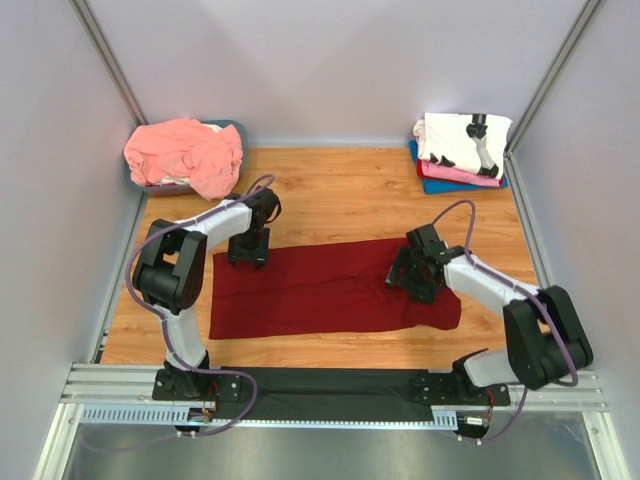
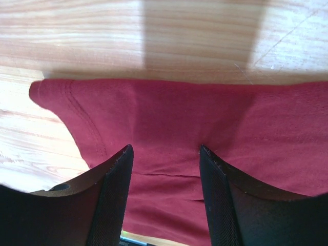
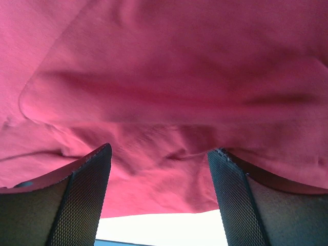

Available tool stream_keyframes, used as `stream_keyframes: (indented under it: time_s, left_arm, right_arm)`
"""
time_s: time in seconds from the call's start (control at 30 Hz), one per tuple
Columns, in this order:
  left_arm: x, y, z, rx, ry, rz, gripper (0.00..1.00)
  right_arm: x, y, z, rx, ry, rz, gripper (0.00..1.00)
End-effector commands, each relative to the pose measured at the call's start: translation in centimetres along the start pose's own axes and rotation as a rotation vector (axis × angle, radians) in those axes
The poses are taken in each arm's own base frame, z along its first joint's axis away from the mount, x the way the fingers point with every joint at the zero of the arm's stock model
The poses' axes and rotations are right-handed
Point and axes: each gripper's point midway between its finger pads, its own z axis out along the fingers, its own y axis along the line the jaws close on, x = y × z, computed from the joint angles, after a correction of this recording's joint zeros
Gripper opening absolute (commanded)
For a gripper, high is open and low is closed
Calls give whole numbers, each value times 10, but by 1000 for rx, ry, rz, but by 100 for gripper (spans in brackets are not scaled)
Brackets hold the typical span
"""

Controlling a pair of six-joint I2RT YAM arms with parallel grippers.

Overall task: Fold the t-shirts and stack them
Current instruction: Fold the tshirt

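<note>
The dark red t-shirt [image 1: 320, 290] lies flat on the wooden table, folded into a long strip. My left gripper [image 1: 248, 256] is open, its tips down on the shirt's far left edge; the left wrist view shows red cloth [image 2: 169, 138] between the spread fingers [image 2: 115, 195]. My right gripper [image 1: 408, 283] is open over the shirt's right part; the right wrist view shows rumpled red cloth [image 3: 164, 102] between the spread fingers [image 3: 82, 200]. A salmon-pink shirt [image 1: 188, 152] lies heaped at the back left. Folded shirts, white with black print [image 1: 465, 140] on top of pink and blue, sit stacked at the back right.
The salmon-pink heap rests in a grey-blue bin [image 1: 238, 128]. Grey walls with metal posts close in the table on three sides. A metal rail [image 1: 330, 385] with both arm bases runs along the near edge.
</note>
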Motion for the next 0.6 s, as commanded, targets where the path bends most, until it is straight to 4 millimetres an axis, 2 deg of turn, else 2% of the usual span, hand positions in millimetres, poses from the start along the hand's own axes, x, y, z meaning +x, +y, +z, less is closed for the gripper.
stream_keyframes:
  time_s: [0.0,0.03,0.07,0.1,0.13,0.17,0.2,0.23,0.27,0.3,0.33,0.37,0.4,0.43,0.47,0.5,0.53,0.57]
  left_arm:
    - [8,-11,5,16,18,7,61]
    - [12,-12,7,10,25,14,61]
    - [15,-15,9,8,33,28,61]
    - [18,-16,12,0,52,37,60]
    - [22,-16,14,-7,60,40,60]
    - [24,-19,15,-5,60,46,60]
    - [27,-19,15,-8,67,47,59]
    - [31,-20,16,-11,70,53,59]
    - [34,-20,16,-9,75,58,59]
    - [37,-20,14,-11,79,58,58]
    - [41,-19,13,-16,86,59,57]
    - [41,-20,9,-9,78,60,57]
    - [45,-23,7,-4,75,71,57]
    - [50,-23,6,-3,80,74,57]
    - [52,-25,1,8,74,76,57]
    - [56,-29,-2,17,74,76,57]
    - [62,-32,-4,34,83,79,57]
    - [64,-36,-8,59,73,76,57]
  right_arm:
    - [-20,31,24,-59,0,-1,76]
    - [-18,29,38,-25,28,-5,76]
    - [-23,34,42,-24,30,-8,76]
    - [-40,52,40,-56,8,-14,75]
    - [-41,53,53,-32,35,-16,75]
    - [-45,60,56,-39,46,-20,74]
    - [-69,85,53,-79,9,-28,74]
    - [-77,92,55,-80,5,-40,74]
    - [-79,93,70,-47,37,-44,74]
    - [-108,121,63,-92,-8,-56,73]
    - [-116,128,63,-82,0,-70,73]
    - [-115,128,84,-51,36,-75,73]
    - [-123,136,87,-57,38,-81,72]
    - [-153,166,79,-113,-18,-89,72]
    - [-147,161,98,-77,31,-95,71]
    - [-155,170,102,-83,29,-97,71]
    - [-162,176,105,-90,29,-100,71]
    - [-180,198,93,-135,-4,-104,71]
